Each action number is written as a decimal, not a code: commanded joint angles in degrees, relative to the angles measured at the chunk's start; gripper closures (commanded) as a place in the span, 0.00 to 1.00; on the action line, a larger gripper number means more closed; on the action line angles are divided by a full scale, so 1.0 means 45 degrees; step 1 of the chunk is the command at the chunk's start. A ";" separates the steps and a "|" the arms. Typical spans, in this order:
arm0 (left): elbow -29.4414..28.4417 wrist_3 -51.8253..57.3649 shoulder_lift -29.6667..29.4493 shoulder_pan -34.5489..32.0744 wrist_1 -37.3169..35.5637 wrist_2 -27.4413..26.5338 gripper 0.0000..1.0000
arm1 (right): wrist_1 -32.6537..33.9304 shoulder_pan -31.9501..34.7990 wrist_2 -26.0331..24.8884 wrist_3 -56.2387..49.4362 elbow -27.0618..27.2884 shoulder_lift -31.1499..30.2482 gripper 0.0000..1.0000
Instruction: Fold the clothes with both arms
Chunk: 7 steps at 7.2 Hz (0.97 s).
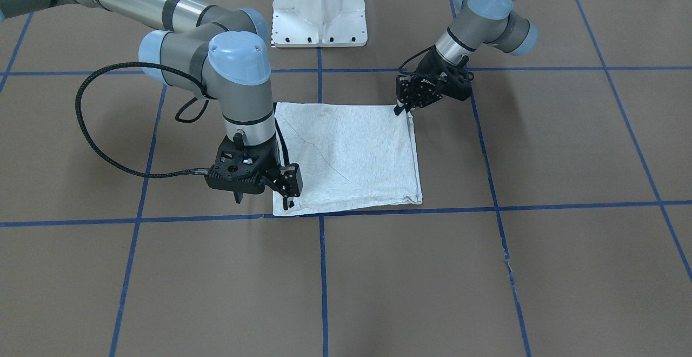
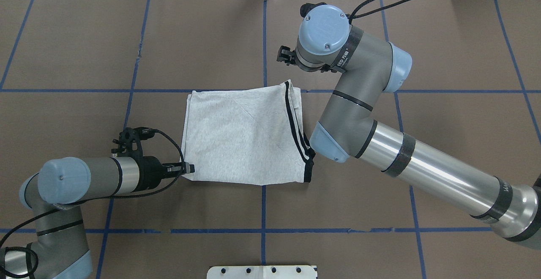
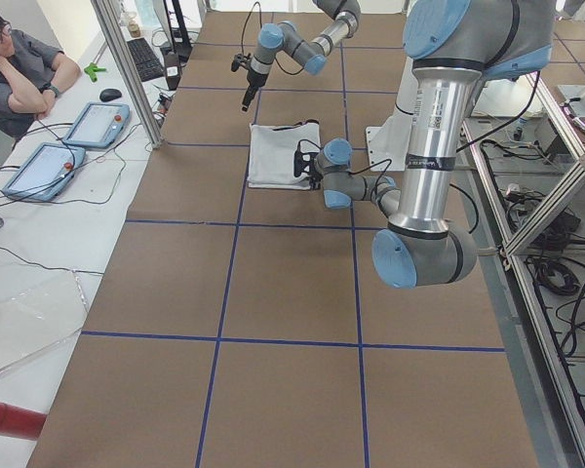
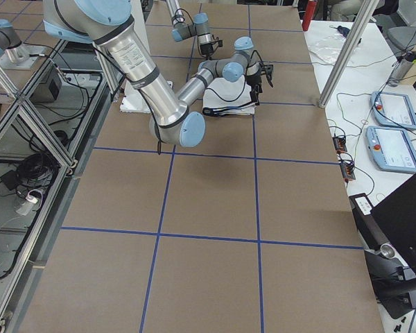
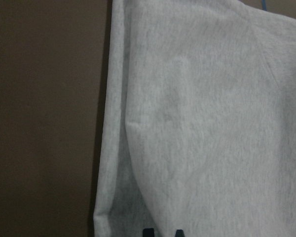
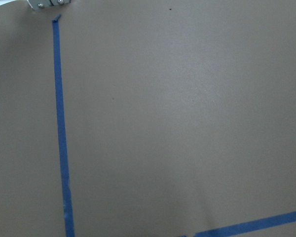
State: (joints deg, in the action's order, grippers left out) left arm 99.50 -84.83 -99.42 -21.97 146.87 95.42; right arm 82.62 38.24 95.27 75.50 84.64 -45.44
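The shirt [image 2: 241, 139] lies folded into a flat grey rectangle in the middle of the worktop [image 2: 84, 38], plain side up; seen from overhead, its black-and-white stripes [image 2: 296, 131] run along its 3 o'clock edge, and a faint diagonal crease crosses the cloth. The left arm [image 2: 84, 177] reaches in low from 8 o'clock; the left fingers [image 2: 190, 168] are narrow, almost together, with their tips at the shirt's 7 o'clock corner; the left wrist view shows the tips just over the cloth, but whether they pinch it I cannot tell. The right arm [image 2: 422, 160] comes in from 4 o'clock and points straight down by the shirt's 1 o'clock corner; the right fingers [image 1: 289, 201] stand wide apart, both over bare worktop just beyond that corner; whether either touches I cannot tell. Blue tape [image 2: 264, 38] marks the worktop in squares; the shirt lies across the centre line.
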 commanded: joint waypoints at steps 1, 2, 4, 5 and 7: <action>0.0018 0.0004 0.0197 0.0000 -0.0001 -0.0033 0.92 | 0.0000 -0.0001 0.0000 0.0019 0.0000 0.0000 0.00; -0.0002 0.0004 0.0218 0.0000 -0.0001 -0.0033 0.92 | 0.0000 -0.0020 0.0000 0.0039 0.0019 0.0000 0.00; -0.0099 -0.0015 0.0218 0.0000 -0.0001 -0.0091 0.90 | -0.0019 -0.0021 0.0000 0.0039 0.0020 0.0000 0.00; -0.0157 -0.0035 0.0199 0.0000 -0.0001 -0.0092 0.72 | -0.0020 -0.0040 0.0000 0.0039 0.0000 0.0000 0.00; 0.0113 0.0004 0.0353 -0.0038 -0.0001 0.0005 0.29 | -0.0020 -0.0040 0.0000 0.0039 0.0000 0.0000 0.00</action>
State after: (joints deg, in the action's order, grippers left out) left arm 99.12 -84.94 -98.36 -22.03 146.86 95.07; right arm 82.53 38.08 95.27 75.67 84.65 -45.44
